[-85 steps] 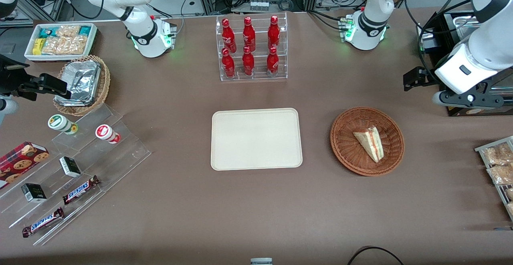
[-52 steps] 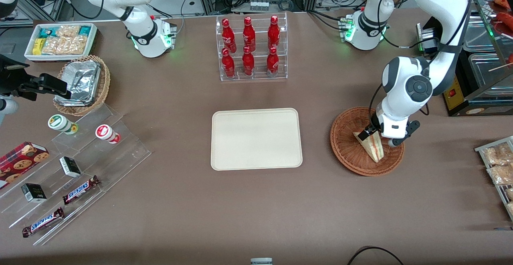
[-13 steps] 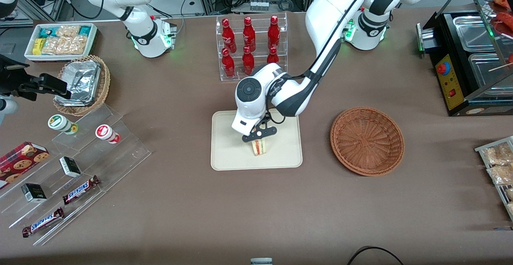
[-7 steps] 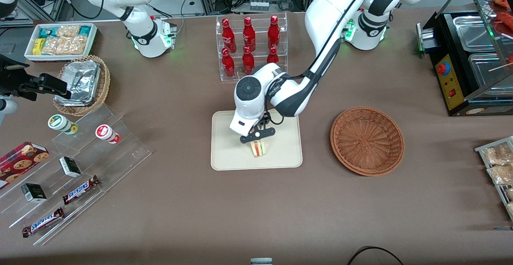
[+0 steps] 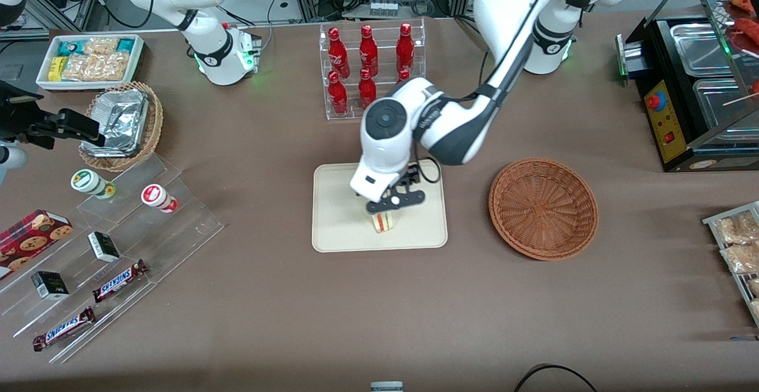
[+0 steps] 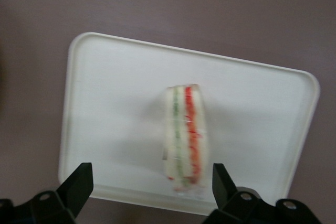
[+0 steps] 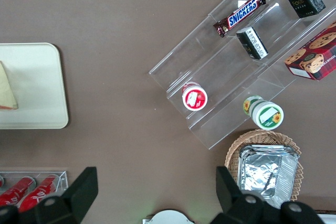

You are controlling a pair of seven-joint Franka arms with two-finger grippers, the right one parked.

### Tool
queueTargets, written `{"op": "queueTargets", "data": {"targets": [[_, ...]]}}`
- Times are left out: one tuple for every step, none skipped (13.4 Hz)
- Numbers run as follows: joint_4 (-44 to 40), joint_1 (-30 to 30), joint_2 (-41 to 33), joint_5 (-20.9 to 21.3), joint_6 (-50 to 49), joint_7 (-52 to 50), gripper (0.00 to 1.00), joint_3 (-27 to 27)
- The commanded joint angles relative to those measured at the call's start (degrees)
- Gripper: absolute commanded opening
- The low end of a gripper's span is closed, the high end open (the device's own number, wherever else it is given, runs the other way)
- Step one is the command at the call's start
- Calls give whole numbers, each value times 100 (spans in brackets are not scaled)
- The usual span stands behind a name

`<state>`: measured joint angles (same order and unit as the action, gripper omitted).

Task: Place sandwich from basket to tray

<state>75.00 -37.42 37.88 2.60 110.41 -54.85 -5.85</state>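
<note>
The sandwich (image 5: 383, 222) stands on its edge on the cream tray (image 5: 338, 202), near the tray's middle. My gripper (image 5: 394, 201) hovers just above it, open, with nothing between its fingers. In the left wrist view the sandwich (image 6: 185, 135) shows its green and red layers on the tray (image 6: 115, 119), and the gripper (image 6: 151, 177) has its fingers spread wider than the sandwich, clear of it. The reddish-brown basket (image 5: 542, 208) sits beside the tray toward the working arm's end and holds nothing. The right wrist view catches a corner of the sandwich (image 7: 6, 90).
A clear rack of red bottles (image 5: 370, 72) stands farther from the front camera than the tray. Toward the parked arm's end are an acrylic snack stand (image 5: 118, 232), a tan basket with foil (image 5: 121, 125) and a white snack bin (image 5: 89, 60). A food warmer (image 5: 699, 83) sits toward the working arm's end.
The gripper has opened and let go of the sandwich, then risen a little above it. The sandwich stays standing on the tray.
</note>
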Motion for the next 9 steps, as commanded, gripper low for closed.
{"op": "queueTargets", "data": {"targets": [[207,434,-315,21,-493,255,100,-47],[434,577,-473,21,-503,491,100,-56],[645,665,-596,13,-364,658,100,-30],[821,918,-710,30,-250,817,100,-38],[1015,1077,-842,21,-222,1114,100,-39],[1217,1262,-1009,-14,-222,1517,100,-39],[1462,1490,-1202,-31,-222,1826,100,-47],[1691,1710,-1413,-75,-213,2072,100,-47],[1893,1912,-1624,-171,-222,2440,100,-47]]}}
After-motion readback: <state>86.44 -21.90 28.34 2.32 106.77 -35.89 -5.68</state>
